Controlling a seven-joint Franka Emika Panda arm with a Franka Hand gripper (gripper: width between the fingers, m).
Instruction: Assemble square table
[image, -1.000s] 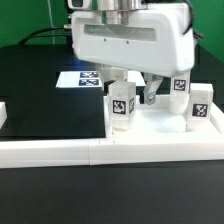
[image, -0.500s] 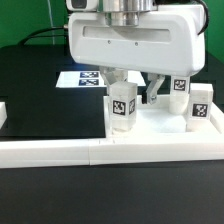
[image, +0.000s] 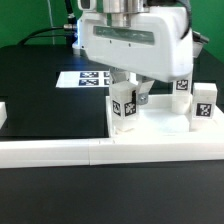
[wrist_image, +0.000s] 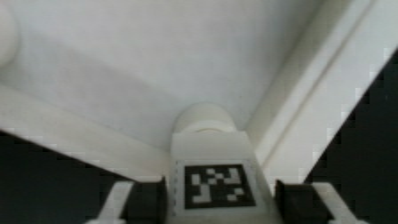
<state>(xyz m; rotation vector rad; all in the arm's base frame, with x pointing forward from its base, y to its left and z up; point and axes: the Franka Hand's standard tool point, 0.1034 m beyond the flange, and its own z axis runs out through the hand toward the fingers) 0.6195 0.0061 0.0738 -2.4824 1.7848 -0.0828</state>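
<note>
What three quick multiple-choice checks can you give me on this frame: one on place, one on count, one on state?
1. Where is the gripper?
A. Over the marker board
B. Straddling the leg at the tabletop corner on the exterior view's left
C. Over the front border bar

2. How many tagged legs show in the exterior view?
A. One
B. Three
C. Five

3. How does the leg between the fingers stand?
A. Upright
B. Lying flat
C. Upside down in mid-air

Key:
1 B: the gripper has a finger on either side of the left leg, at the corner of the square tabletop.
2 B: that leg plus two legs on the exterior view's right.
3 A: it stands on end, with its tag facing the camera.
</note>
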